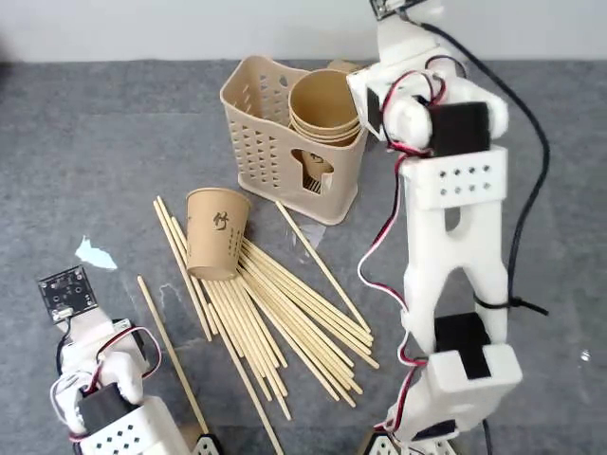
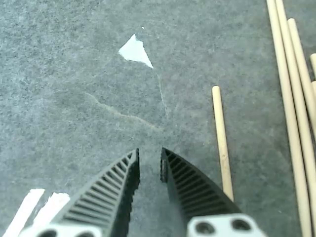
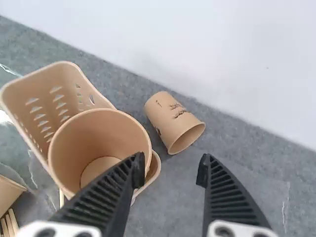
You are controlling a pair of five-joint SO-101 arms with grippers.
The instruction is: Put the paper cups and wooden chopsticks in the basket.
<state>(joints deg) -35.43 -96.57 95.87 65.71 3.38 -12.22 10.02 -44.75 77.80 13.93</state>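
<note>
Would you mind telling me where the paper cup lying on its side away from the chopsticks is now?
In the right wrist view the cup lies on the grey mat just beyond the basket and its stacked cups, close to the white wall.

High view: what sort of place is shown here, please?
Probably a robot practice bench, not a dining room: white arms on a grey mat, a plain wall, loose chopsticks beside a basket.

One basket (image 1: 254, 142), a nested stack of at least two cups (image 1: 322, 100) inside it, two cups lying on their sides (image 3: 170, 118), a pile of chopsticks (image 1: 294, 318) too many to count exactly, one paper scrap (image 1: 95, 254)
</note>
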